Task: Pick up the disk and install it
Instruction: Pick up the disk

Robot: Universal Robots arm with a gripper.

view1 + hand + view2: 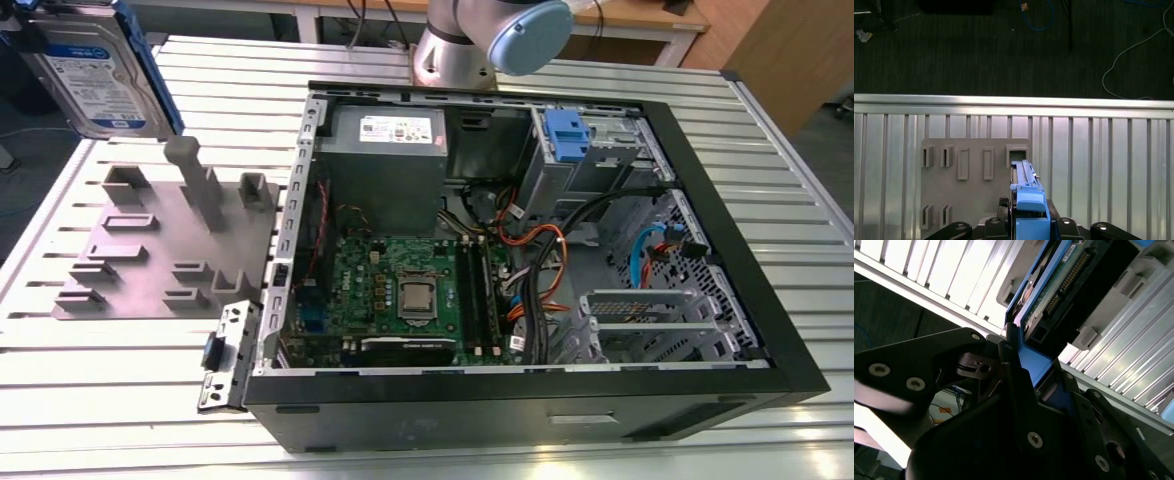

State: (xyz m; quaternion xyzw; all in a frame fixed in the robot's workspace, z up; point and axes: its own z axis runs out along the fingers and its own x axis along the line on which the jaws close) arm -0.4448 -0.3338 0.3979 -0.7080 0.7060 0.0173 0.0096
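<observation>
The disk (96,68) hangs in the air at the exterior view's far left top, above the grey holder plate (160,255). Its white-and-blue label faces the camera and blue rails frame it. In both wrist views my gripper (1029,220) is shut on the disk's blue rail end (1027,197). The second wrist view shows the black fingers (1009,365) clamped around the blue rail (1033,364), with the disk's circuit board side (1064,280) beyond them. Seen in the first wrist view, the disk stands edge-on over the holder plate (974,185), near one of its slots.
An open computer case (534,412) lies on the slatted metal table (120,400) at the exterior view's right, with motherboard, cables and a metal drive cage with a blue latch (566,135) at its far end. The arm's base (461,45) stands behind the case. Dark floor (1004,45) lies past the table edge.
</observation>
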